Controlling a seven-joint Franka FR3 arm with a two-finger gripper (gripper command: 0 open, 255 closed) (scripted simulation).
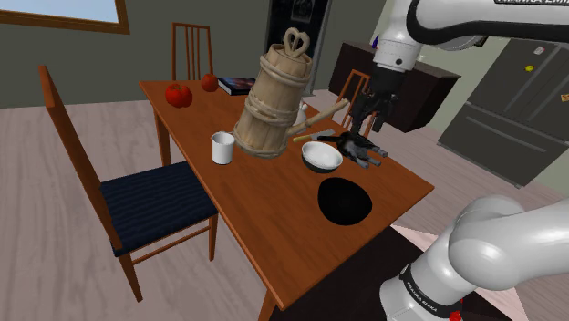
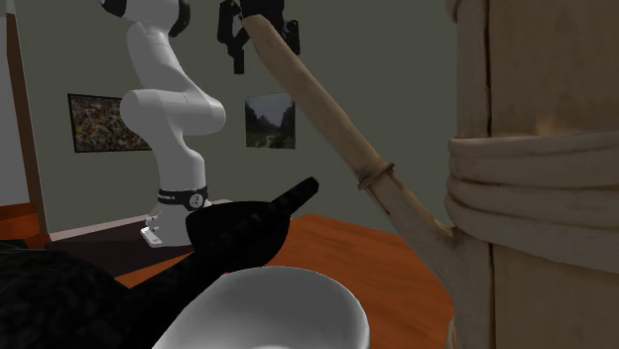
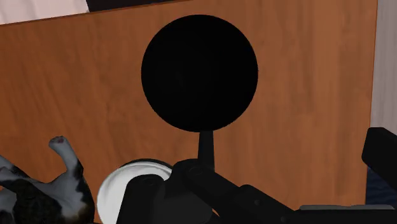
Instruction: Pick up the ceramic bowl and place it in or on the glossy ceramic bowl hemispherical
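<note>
A white bowl (image 1: pixel 322 157) stands upright on the wooden table (image 1: pixel 274 228), beside the big wooden churn (image 1: pixel 271 100). A black round bowl (image 1: pixel 346 201) sits nearer the table's front edge, a short gap from the white one. My black gripper (image 1: pixel 366 126) hangs open above the table, over a dark toy (image 1: pixel 360 149) just right of the white bowl in the shoulder view, holding nothing. The second exterior view shows the gripper (image 2: pixel 266 52) high up with its fingers apart, and the white bowl (image 2: pixel 268 312) close in front. The wrist view looks down on the black bowl (image 3: pixel 199 73) and the white bowl (image 3: pixel 124 191), partly hidden by a black shape.
A white mug (image 1: pixel 222 147) stands left of the churn in the shoulder view. The churn's wooden stick (image 1: pixel 319 119) juts toward the gripper. Two red apples (image 1: pixel 179 95) and a book (image 1: pixel 235 85) lie at the far end. A blue-seated chair (image 1: pixel 150 205) stands at the table's side.
</note>
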